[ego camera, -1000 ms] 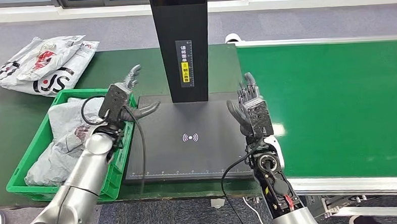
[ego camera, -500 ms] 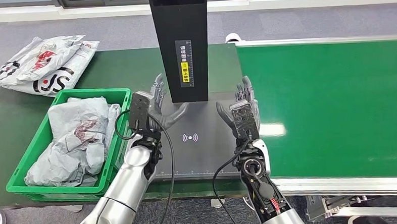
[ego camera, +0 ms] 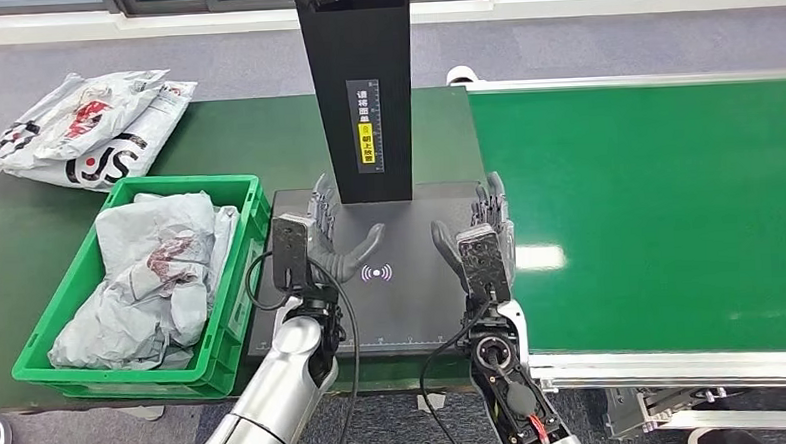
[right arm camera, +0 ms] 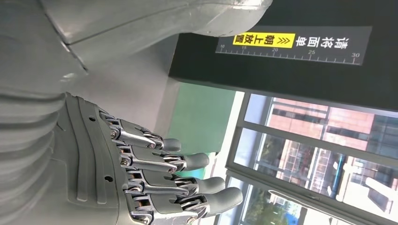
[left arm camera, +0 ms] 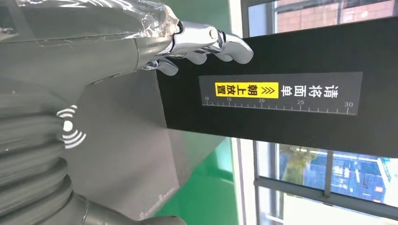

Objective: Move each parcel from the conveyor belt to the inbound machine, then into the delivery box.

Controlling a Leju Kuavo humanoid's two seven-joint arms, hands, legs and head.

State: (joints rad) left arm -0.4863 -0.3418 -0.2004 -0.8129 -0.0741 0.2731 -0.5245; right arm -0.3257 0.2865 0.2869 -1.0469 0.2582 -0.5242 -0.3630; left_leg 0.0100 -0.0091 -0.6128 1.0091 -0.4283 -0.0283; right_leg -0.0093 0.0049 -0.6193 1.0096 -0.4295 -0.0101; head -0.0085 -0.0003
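My left hand [ego camera: 320,235], fingers spread and holding nothing, has swung in from above the green delivery box [ego camera: 234,294] and now hovers over the black plate of the inbound machine [ego camera: 412,296], beside its upright column [ego camera: 355,84]. My right hand [ego camera: 482,240], likewise spread and empty, has drawn slightly inward to face it across the sensor mark [ego camera: 376,274]. Grey parcels [ego camera: 156,277] lie piled in the box; more bags [ego camera: 85,130] rest on the table behind. The conveyor belt [ego camera: 668,200] shows no parcel. I judge one cycle finished and both hands waiting for the next parcel.
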